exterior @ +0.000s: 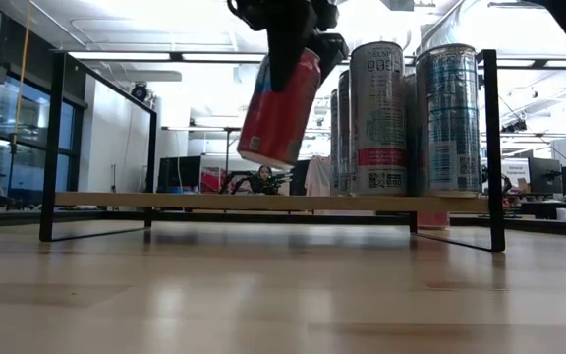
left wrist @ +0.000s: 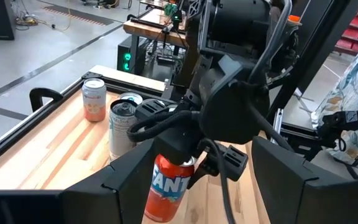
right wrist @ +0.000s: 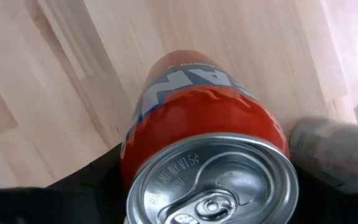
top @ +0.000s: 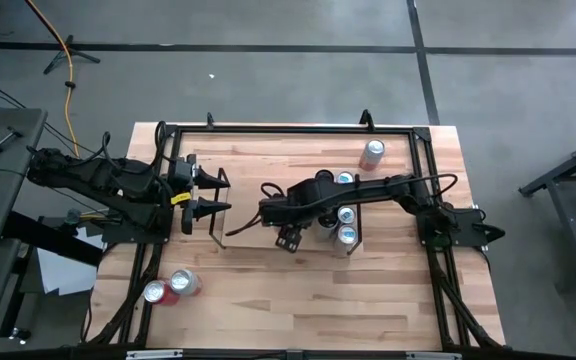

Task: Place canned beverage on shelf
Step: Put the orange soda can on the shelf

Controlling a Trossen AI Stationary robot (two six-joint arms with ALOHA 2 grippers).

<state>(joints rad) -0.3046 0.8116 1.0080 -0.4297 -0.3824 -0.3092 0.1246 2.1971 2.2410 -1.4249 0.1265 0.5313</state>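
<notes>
Orange soda can (exterior: 280,108) hangs tilted in the right gripper (exterior: 288,54), bottom clear of the shelf (exterior: 214,202) w/ a visible gap, so it's held above the board, not set down yet. Right fingers are clamped on the can's upper part; in the right wrist view the lid (right wrist: 213,180) fills the frame's lower middle w/ dark fingers either side. Risk no. 1, my read: the can is leaning, so if let go now it'd land on its bottom edge and tip or roll off the board. Risk no. 2: the silver cans (exterior: 376,118) stand just beside it on the shelf, so lowering w/o straightening first could knock the nearest one, and they stand close enough to topple together. Risk no. 3: the grip is high on a smooth can, so it may slip or swing on the way down. Left gripper (top: 211,195) waits at the shelf's left end, fingers spread, holding nothing; prob. fine, but it's near enough to get bumped if the can falls that way. Count: 1 orange can in the gripper; at least 3 silver cans on the shelf, poss. more hidden under the arm; 2 cans, one silver, one red, lying on the table at near left (top: 171,286); 1 pinkish can (top: 372,153) standing alone at the far side; 1 shelf; 2 arms.
</notes>
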